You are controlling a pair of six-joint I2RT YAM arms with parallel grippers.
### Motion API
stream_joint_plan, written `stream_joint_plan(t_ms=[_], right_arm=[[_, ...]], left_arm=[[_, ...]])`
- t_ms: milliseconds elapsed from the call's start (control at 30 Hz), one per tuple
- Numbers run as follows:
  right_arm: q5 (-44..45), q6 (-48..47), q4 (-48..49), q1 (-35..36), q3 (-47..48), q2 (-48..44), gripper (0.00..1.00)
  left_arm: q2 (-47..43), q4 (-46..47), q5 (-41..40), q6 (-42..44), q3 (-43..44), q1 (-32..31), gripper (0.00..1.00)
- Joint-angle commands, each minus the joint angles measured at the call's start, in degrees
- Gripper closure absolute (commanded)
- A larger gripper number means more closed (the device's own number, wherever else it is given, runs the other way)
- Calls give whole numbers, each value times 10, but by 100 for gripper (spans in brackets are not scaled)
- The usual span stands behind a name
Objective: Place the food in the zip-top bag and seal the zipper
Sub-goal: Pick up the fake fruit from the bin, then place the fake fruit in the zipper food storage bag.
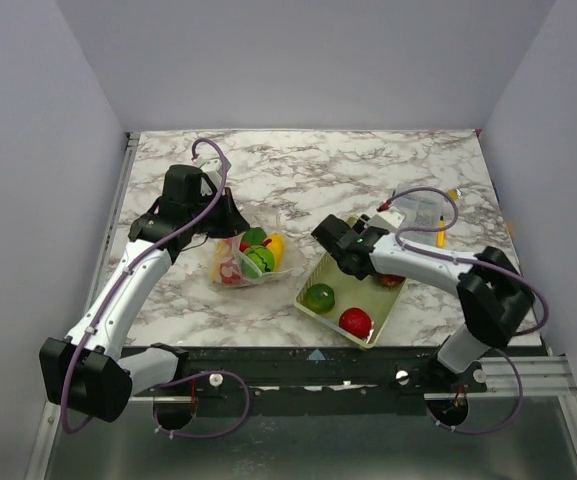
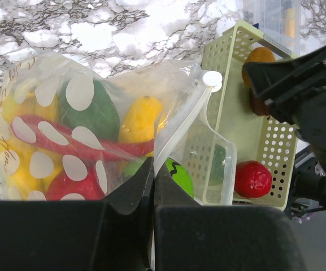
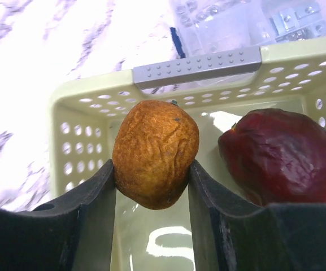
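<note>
The zip-top bag [image 1: 240, 262] is a clear pouch with white dots, lying left of the basket. It holds yellow, green and red food [image 2: 142, 117]. My left gripper [image 2: 153, 169] is shut on the bag's mouth edge, near the white zipper slider [image 2: 212, 79]. In the top view the left gripper [image 1: 228, 230] sits at the bag's far side. My right gripper [image 3: 151, 169] is shut on an orange-brown wrinkled piece [image 3: 156, 152] just above the basket floor. A dark red piece [image 3: 281, 155] lies beside it. The right gripper [image 1: 341, 248] is over the basket's far end.
The pale yellow-green lattice basket [image 1: 372, 335] also holds a green piece [image 1: 319, 297] and a red piece [image 1: 355, 321]. A rigid clear box [image 1: 418, 210] stands behind the basket. A yellow item [image 1: 441, 233] lies to its right. Grey walls enclose the marble table [image 1: 308, 165].
</note>
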Motion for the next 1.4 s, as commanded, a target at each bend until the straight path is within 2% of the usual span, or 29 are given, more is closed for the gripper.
stream_joint_plan(t_ms=[0, 167, 233, 300, 367, 467, 567, 700, 867, 1067, 1233, 1367], right_arm=[[-65, -87, 86, -2, -59, -114, 83], [-165, -196, 184, -3, -132, -237, 85], [-225, -278, 242, -2, -163, -284, 88], [-298, -356, 311, -3, -197, -331, 88], [-407, -439, 399, -2, -234, -378, 88], [-557, -494, 525, -2, -276, -430, 85], [-699, -525, 589, -2, -270, -422, 83], [-805, -542, 568, -2, -199, -345, 83], [-826, -549, 499, -2, -95, -235, 83], [-830, -535, 488, -2, -30, -148, 79], [-827, -530, 454, -2, 22, -93, 64], [-763, -541, 407, -1, 49, -80, 43]], left_arm=[[-10, 10, 14, -2, -2, 3, 100], [-10, 11, 12, -2, -2, 3, 100], [-9, 10, 13, -2, -1, 4, 100], [-10, 11, 13, -2, -1, 4, 100], [-10, 11, 13, -2, -1, 4, 100], [-10, 12, 15, -3, -3, 4, 100], [-10, 12, 14, -3, -3, 4, 100], [-9, 11, 15, -4, -2, 4, 100], [-12, 12, 11, -2, -3, 4, 100], [-10, 12, 14, -2, -2, 4, 100], [-12, 11, 14, -2, -2, 4, 100], [-13, 11, 15, -2, -2, 4, 100]])
